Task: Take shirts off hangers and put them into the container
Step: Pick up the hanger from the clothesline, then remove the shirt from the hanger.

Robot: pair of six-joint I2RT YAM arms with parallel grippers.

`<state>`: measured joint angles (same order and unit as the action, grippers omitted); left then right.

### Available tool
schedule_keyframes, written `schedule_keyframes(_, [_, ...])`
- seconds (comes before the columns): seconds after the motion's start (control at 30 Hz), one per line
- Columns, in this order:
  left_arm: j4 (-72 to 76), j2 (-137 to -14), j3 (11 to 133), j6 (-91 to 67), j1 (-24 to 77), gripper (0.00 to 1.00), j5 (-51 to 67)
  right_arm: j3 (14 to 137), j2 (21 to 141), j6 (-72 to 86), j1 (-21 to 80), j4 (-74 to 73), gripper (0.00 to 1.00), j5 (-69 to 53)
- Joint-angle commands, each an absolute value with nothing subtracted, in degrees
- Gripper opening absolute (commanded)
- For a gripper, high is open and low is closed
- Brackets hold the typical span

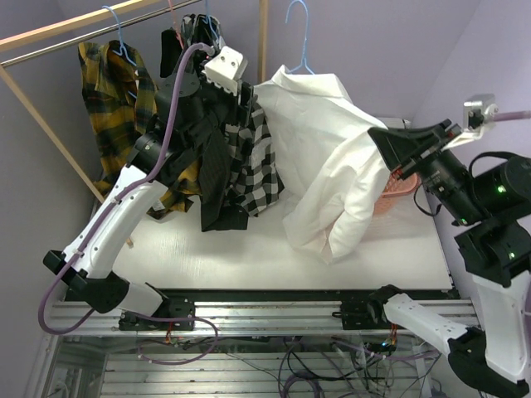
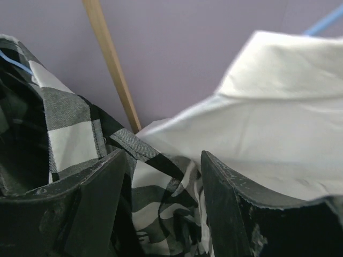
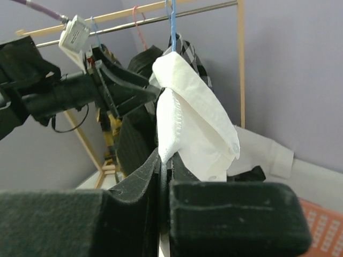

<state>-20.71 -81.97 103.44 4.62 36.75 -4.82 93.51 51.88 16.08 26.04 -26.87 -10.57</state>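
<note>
Basket (image 1: 397,192) is mostly buried. Only a sliver of pink lattice peeks out between the white shirt (image 1: 315,141) and the right arm, so I can't tell what's in it. The white shirt hangs on a blue hanger (image 1: 299,37), its lower end drooping to the table (image 1: 249,249) beside the basket. The right gripper (image 3: 162,163) has its fingers pressed together on a fold of that shirt. The left gripper (image 2: 161,160) is up at the rack with its fingers apart and checked shirt (image 2: 69,139) cloth bunched loosely between them. From above, its tips are lost in dark fabric. The plaid shirt (image 1: 116,99) and dark shirt (image 1: 216,182) hang further left, the dark one on a pink hanger.
</note>
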Motion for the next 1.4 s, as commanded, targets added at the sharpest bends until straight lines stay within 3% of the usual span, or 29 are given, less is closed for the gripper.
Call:
schedule_keyframes(0.0, [-15.53,-79.35,101.79,7.28,37.51,0.69,-7.14,92.18,46.90,19.43,25.92,-28.91,0.00,-12.40])
schedule_keyframes(0.43, [-9.31,-76.07,91.96,6.60,42.44,0.69,-0.52,88.36,42.37,23.04,25.92,-28.71,0.00,-11.20])
schedule_keyframes(1.07, [-3.58,-82.34,92.05,7.50,43.80,0.67,-0.55,88.61,41.09,24.11,25.93,-29.92,0.00,-16.05])
schedule_keyframes(1.13, [-3.06,-83.08,91.94,8.04,44.14,0.59,-0.85,88.54,40.77,24.26,25.89,-29.90,0.00,-16.05])
schedule_keyframes(1.17, [-3.16,-83.42,92.05,8.65,44.23,0.49,-0.89,88.63,40.67,24.09,25.92,-30.03,0.00,-15.87])
schedule_keyframes(1.2, [-3.47,-83.88,92.42,9.39,44.48,0.24,-1.12,88.80,40.65,23.93,25.93,-30.46,0.00,-15.64])
schedule_keyframes(1.23, [-3.65,-84.18,92.71,10.00,44.81,0.09,-2.33,88.89,40.61,23.55,25.93,-30.92,0.00,-15.14])
schedule_keyframes(1.37, [-0.77,-83.53,91.59,13.93,46.63,0.07,-7.45,88.57,40.48,22.65,25.93,-32.85,0.00,-13.69])
